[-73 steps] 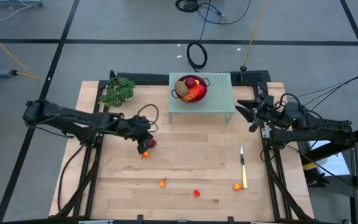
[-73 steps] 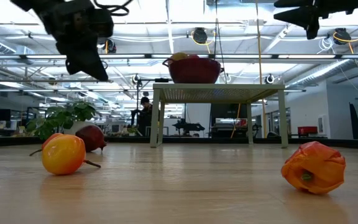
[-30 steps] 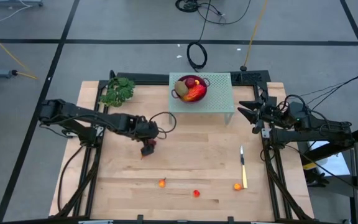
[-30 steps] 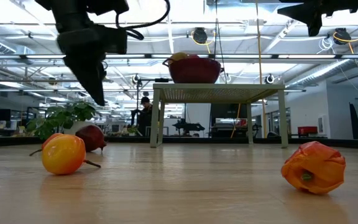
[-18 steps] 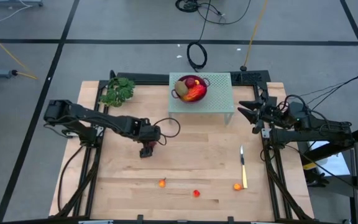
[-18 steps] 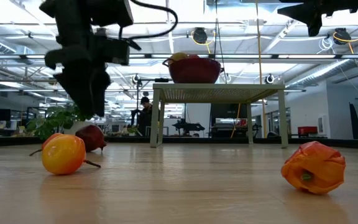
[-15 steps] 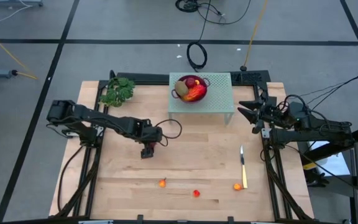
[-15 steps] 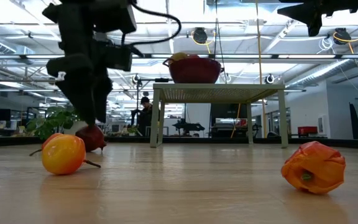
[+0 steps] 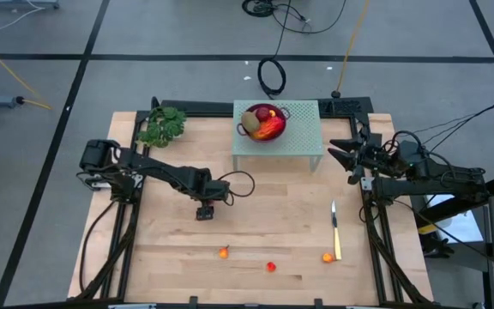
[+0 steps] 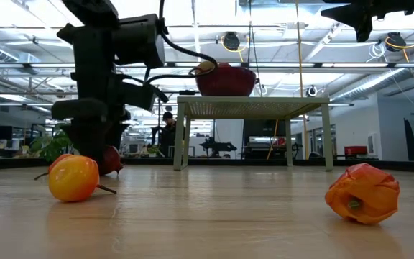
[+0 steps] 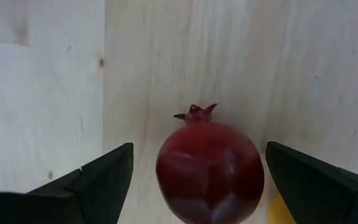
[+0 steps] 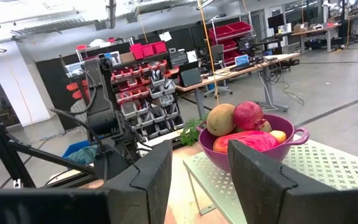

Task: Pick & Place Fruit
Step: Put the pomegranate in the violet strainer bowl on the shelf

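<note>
A dark red ball of fruit with a small crown (image 11: 210, 171) rests on the wooden table. My left gripper (image 11: 198, 149) points down over it, open, one finger on each side and both clear of it. In the low view the gripper (image 10: 95, 155) stands in front of the red fruit (image 10: 111, 160), close behind an orange fruit (image 10: 72, 178). In the high view the gripper (image 9: 205, 209) hides both. My right gripper (image 9: 340, 156) waits, open, high at the table's right edge. A purple bowl (image 9: 264, 122) holding several fruits sits on a pale green stand (image 9: 307, 137).
Three small orange and red fruits (image 9: 224, 252) (image 9: 271, 267) (image 9: 328, 257) lie near the front edge. A yellow-handled knife (image 9: 336, 227) lies at the right and a leafy sprig (image 9: 163, 126) at the far left. An orange-red fruit (image 10: 363, 193) sits close to the low camera.
My left gripper has come down toward the dark red fruit, rolling well about its own axis, until its fingers stand on either side of it close to the table. The fruit has stayed where it was.
</note>
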{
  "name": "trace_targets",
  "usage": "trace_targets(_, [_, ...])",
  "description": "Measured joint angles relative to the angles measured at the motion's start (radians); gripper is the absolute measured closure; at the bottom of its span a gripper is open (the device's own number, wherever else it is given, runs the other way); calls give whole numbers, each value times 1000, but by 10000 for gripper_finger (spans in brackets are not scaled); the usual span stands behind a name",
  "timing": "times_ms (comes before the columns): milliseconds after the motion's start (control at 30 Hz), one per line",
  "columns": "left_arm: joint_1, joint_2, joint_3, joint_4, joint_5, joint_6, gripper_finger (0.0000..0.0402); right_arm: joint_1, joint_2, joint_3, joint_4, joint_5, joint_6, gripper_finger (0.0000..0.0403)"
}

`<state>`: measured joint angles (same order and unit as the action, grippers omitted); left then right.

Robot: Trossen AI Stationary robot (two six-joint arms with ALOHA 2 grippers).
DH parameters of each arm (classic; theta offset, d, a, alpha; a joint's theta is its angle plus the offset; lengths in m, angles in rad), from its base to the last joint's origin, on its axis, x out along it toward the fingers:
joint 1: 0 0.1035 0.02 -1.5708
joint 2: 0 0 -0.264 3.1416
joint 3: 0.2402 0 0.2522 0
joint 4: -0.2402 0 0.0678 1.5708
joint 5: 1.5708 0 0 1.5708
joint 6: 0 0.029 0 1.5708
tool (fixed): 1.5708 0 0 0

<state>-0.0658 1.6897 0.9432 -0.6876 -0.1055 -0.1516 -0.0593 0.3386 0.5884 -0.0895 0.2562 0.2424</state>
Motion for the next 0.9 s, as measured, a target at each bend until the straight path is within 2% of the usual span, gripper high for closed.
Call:
trace_targets(200, [0,2,0,0,-9,0,43,0,0,0,0,2,0,252])
trace_targets(300, [0,2,0,0,-27,0,60,0,0,0,0,2,0,252])
trace_targets(667, [0,0,0,-10,-22,53,223,0,0,0,2,3,0,252])
trace_targets(900, [0,-4,0,-13,-26,25,224,0,0,0,2,4,0,252])
